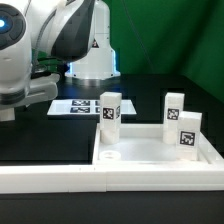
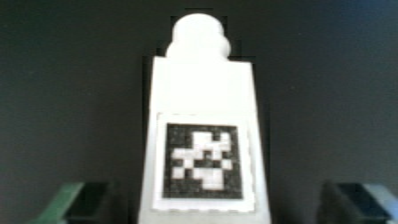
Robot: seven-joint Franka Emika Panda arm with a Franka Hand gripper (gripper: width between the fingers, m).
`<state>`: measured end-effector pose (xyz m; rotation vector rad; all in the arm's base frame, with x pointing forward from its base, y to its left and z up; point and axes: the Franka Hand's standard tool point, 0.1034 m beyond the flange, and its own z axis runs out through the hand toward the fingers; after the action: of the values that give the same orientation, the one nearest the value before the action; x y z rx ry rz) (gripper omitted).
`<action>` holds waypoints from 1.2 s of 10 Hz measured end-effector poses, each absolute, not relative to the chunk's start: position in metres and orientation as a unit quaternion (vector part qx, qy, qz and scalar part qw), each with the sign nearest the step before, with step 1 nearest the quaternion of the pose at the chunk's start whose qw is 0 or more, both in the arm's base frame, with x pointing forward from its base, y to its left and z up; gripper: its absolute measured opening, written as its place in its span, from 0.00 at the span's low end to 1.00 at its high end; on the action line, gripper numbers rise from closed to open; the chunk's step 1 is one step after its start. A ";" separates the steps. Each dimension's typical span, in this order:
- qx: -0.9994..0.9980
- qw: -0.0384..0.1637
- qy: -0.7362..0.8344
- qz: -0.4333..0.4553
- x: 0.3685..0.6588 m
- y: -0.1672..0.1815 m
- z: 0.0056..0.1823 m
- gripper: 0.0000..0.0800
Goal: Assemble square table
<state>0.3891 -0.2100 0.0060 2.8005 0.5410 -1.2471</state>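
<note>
In the wrist view a white leg (image 2: 201, 120) lies on the black table, its tag facing up and its rounded screw tip pointing away. My gripper (image 2: 214, 205) is open, with one finger (image 2: 68, 203) on each side of the leg's near end, apart from it. In the exterior view the square top (image 1: 150, 148) lies at the front with its rim up. Three tagged legs stand upright at or in it: one at its back-left corner (image 1: 110, 110), one behind (image 1: 173, 104), one at the right (image 1: 187, 133). My gripper is at the exterior view's left edge, mostly cut off.
The marker board (image 1: 78, 105) lies flat behind the top, near the robot base (image 1: 90, 60). A long white wall (image 1: 60, 180) runs along the front, against the top's near side.
</note>
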 end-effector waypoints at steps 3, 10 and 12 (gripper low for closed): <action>0.900 0.014 0.174 -0.401 0.389 -0.210 0.006 0.36; 0.900 0.007 0.158 -0.406 0.408 -0.187 0.017 0.36; 0.912 0.015 0.144 -0.383 0.447 -0.145 0.032 0.36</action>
<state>0.4471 -0.1449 0.0319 2.8386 0.4475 -1.1933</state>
